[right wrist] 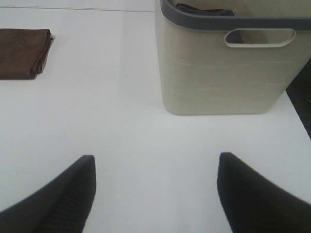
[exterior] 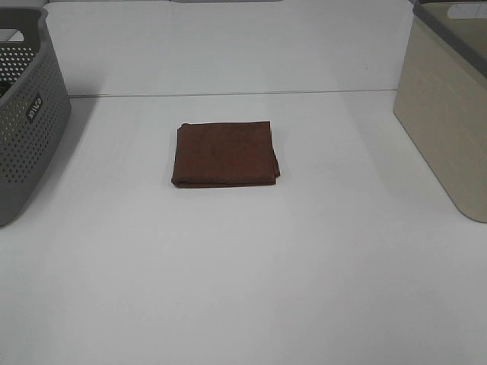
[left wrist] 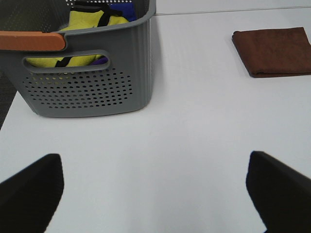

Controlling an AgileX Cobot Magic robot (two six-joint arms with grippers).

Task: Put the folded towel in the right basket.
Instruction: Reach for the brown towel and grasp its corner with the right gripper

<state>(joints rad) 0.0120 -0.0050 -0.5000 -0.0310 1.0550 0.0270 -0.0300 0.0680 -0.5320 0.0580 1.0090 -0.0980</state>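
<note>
Above the white table (exterior: 304, 266), left gripper (left wrist: 153, 155) and right gripper (right wrist: 155, 156) hang spread wide and empty, brown folded towel (exterior: 224, 154) flat mid-table, well apart from gray left basket (exterior: 30, 122) and beige right basket (exterior: 445, 122).

The gray basket (exterior: 27, 129) runs off the overhead view's left edge, its label (exterior: 34, 108) too small to read. The beige basket (exterior: 445, 129) is cut by the right edge; its wall hides most of its dark contents (right wrist: 204, 8).
</note>
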